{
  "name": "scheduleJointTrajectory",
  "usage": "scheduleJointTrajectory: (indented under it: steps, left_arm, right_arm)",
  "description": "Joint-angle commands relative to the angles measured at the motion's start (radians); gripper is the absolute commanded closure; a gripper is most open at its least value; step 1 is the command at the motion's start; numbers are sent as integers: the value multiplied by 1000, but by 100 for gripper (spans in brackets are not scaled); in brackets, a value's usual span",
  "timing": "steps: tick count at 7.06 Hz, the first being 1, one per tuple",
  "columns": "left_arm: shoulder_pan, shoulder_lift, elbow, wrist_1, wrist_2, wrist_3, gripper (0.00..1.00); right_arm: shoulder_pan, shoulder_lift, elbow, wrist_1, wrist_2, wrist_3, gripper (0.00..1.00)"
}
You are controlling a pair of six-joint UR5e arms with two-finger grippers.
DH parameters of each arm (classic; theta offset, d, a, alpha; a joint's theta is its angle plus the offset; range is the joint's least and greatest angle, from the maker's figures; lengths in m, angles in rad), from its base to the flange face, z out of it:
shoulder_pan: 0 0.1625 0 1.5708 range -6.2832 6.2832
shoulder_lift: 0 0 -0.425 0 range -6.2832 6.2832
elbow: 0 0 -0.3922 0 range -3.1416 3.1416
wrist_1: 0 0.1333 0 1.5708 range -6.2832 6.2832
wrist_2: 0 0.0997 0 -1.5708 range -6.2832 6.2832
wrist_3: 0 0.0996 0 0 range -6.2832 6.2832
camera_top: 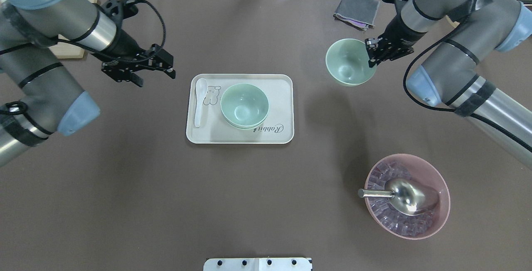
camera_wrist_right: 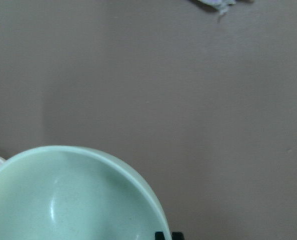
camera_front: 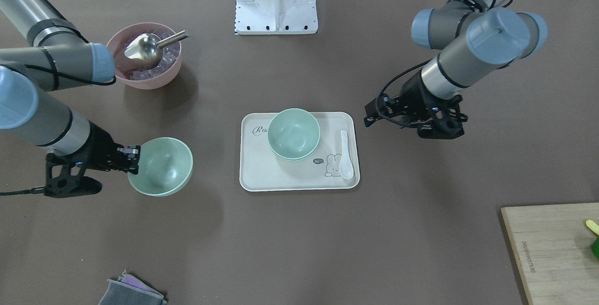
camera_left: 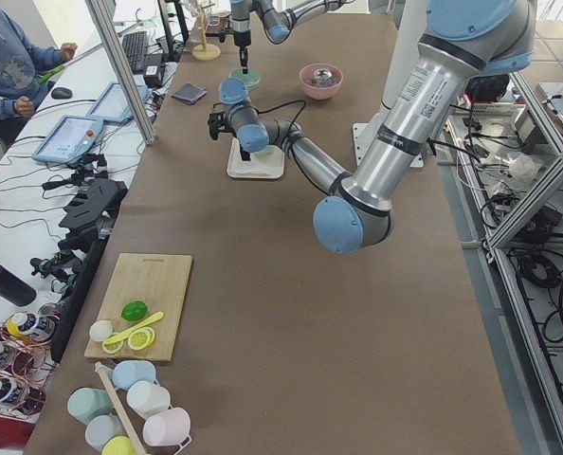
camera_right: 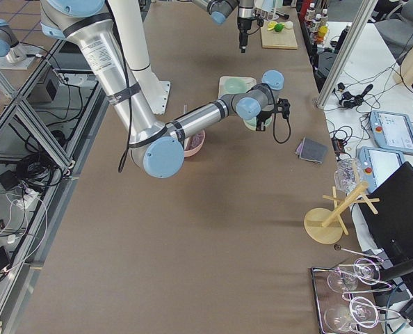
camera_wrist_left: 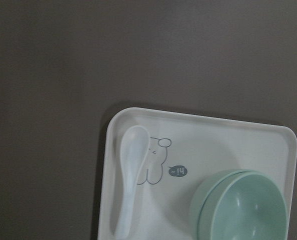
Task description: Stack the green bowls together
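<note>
Two green bowls [camera_top: 244,105] are seen nested on the tray [camera_top: 241,138], toward its right half. A white spoon [camera_top: 200,101] is laid along the tray's left side, apart from the stack. The third green bowl [camera_top: 348,62] is gripped at its rim by the right gripper [camera_top: 373,55], off the tray toward the robot's right. It is held upright above the table [camera_top: 266,204], its shadow thrown well away from it. Bare table is left between this bowl and the tray.

A folded grey cloth [camera_top: 356,9] is seen just beyond the held bowl, near the far edge. A pink bowl [camera_top: 440,204] with a metal scoop [camera_top: 409,196] is set well nearer the robot.

The left gripper [camera_top: 156,77] is held spread and empty, just off the tray's far left corner.
</note>
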Motion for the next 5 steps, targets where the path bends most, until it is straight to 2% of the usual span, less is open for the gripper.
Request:
scheduleJointTrajectory:
  steps: [1,2,5]
  left_arm:
    - [-61,183,-93,-4,-19,135,2]
    - [-80,226,-95,-4,-31,189,2]
    - [-130,317,-109,-4,-30,281,2]
  right_arm:
    - [-124,118,6,2,-71,235,100]
    - [-177,168,0,-1,-146,321,100]
    - [-250,247,-20,-3,-221,433,100]
